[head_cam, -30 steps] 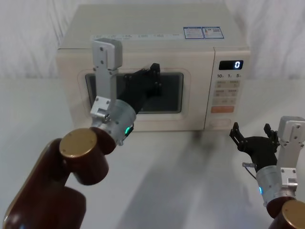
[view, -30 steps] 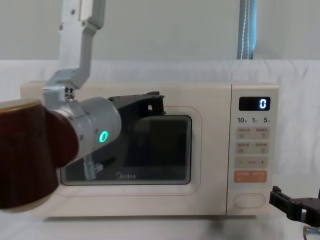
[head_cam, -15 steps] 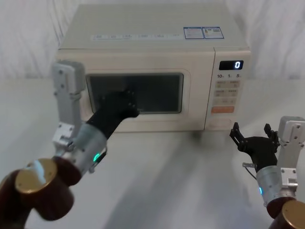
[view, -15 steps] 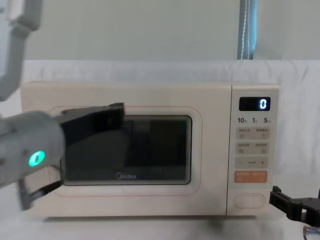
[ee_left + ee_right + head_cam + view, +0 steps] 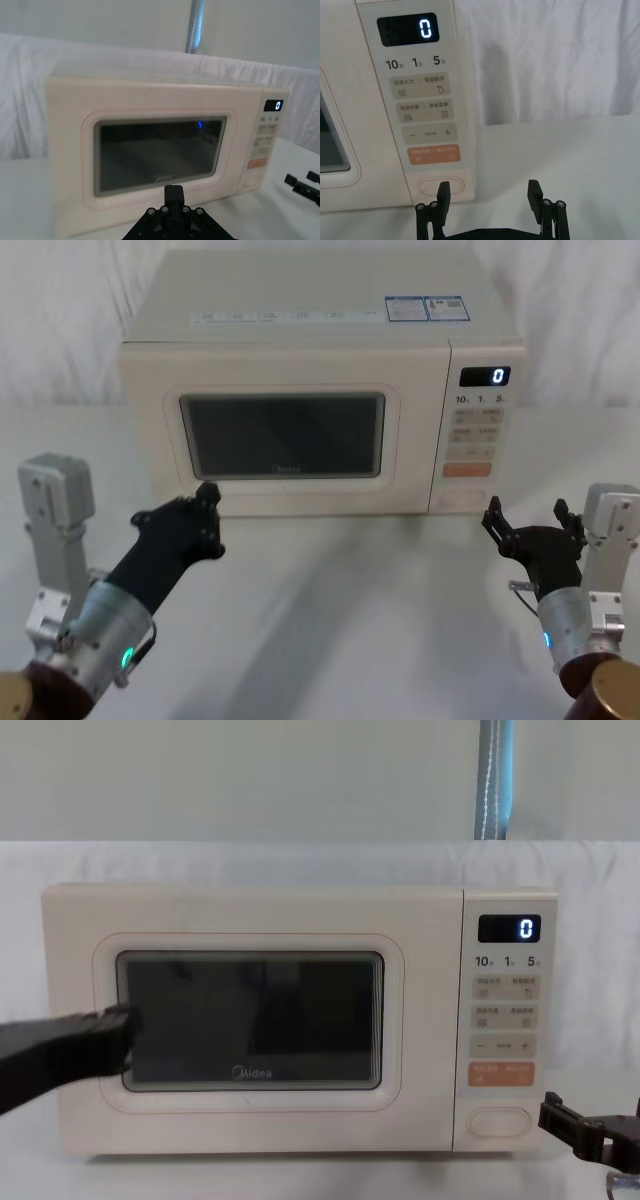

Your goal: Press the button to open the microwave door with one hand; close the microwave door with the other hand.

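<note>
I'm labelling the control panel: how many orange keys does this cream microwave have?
1. The orange rectangular key sits low on the narrow cream control panel, just above the large cream pill-shaped oval button and below the minus/plus key row. The other keys are cream.

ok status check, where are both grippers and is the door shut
Left gripper low, off the front of the microwave door. Right gripper open, parked below the button. Door looks shut. Nothing in the way.

A white table [image 5: 330, 610] carries the things. The microwave [image 5: 320, 390] stands directly on it, its door shut.
</note>
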